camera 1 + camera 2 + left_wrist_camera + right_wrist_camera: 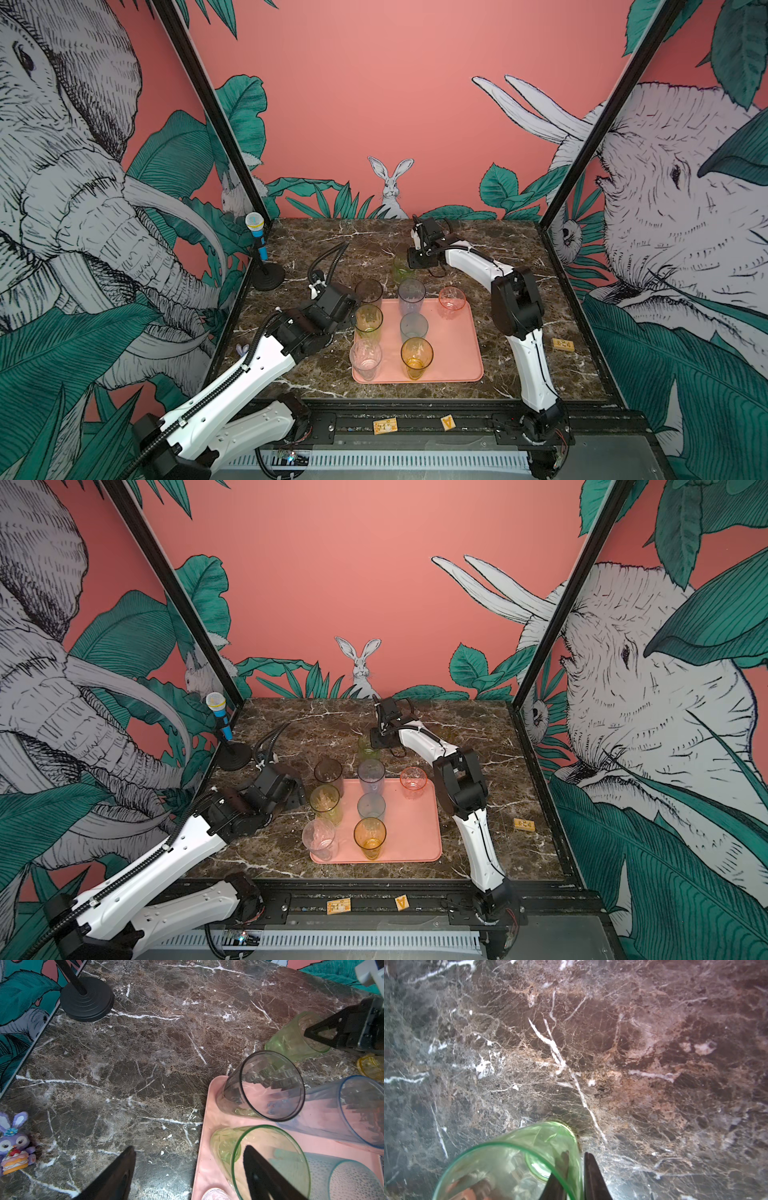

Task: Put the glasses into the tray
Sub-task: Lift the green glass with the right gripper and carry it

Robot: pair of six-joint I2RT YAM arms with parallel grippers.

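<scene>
Green glass above the tray is being pinched at its rim by the right gripper, probably needing lifting next; left gripper spread.

Left arm and right arm: white shells, black joints, black cables, pointed black gripper fingers.

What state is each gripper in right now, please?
Left gripper: open, holding nothing.
Right gripper: closed on the wall of the short green glass, one finger inside and one outside.
</scene>
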